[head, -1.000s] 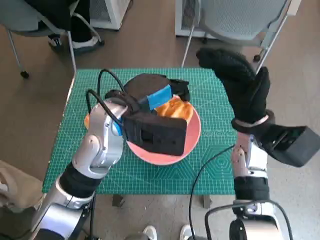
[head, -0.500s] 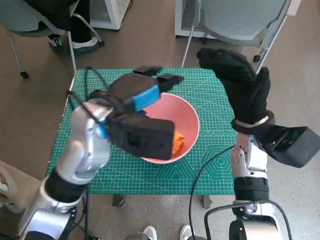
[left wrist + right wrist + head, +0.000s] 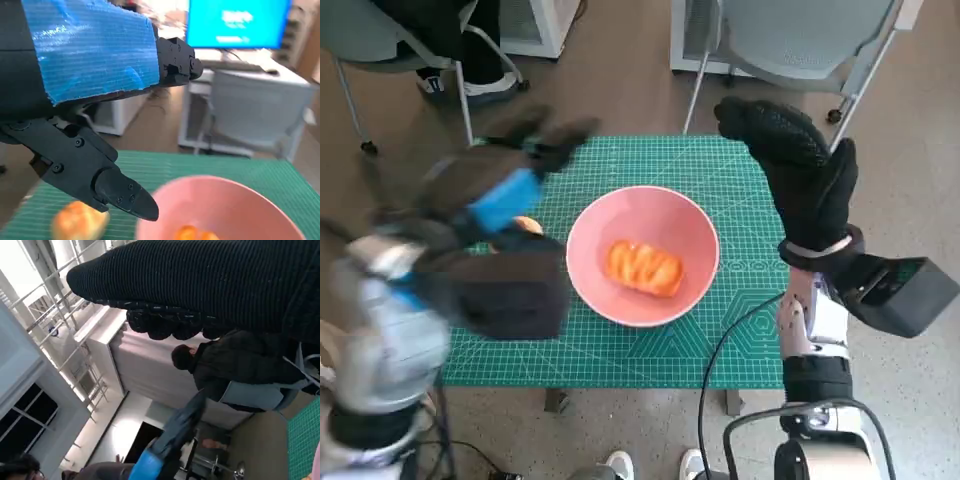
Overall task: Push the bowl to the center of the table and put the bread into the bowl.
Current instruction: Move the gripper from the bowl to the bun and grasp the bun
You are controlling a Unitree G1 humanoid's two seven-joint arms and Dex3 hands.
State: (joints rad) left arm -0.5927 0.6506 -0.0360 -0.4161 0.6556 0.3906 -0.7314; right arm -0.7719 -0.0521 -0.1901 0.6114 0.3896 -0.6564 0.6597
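Nearest the camera, at the table's near-left corner: left forearm [image 3: 380,340] badly motion-blurred, outline smeared, wrist camera block a dark smudge. Left hand [image 3: 495,185] raised over the table's left side, blue tape showing, fingers [image 3: 117,192] apart and holding nothing; wrist view confirms bare black fingertips hanging above the mat. Half hidden under that hand, a second orange bread piece [image 3: 525,226] on the mat just left of the bowl, only a sliver visible from above, blurred and cut off at the frame edge in the left wrist view.

Mid-table: pink bowl [image 3: 695,275] upright near the centre of the green cutting mat [image 3: 740,330], bread [image 3: 643,267] lying inside on the bowl's floor, fully exposed.

To the right: right hand [image 3: 800,170] in the black glove held upright beyond the table's right edge, touching nothing, fingers extended and close together, tips hard to separate. Cable looping from the right forearm across the mat's near-right corner.

Farther off: grey chairs [image 3: 800,40] cut off by the top edge, a seated person's shoes [image 3: 470,85] at upper left.
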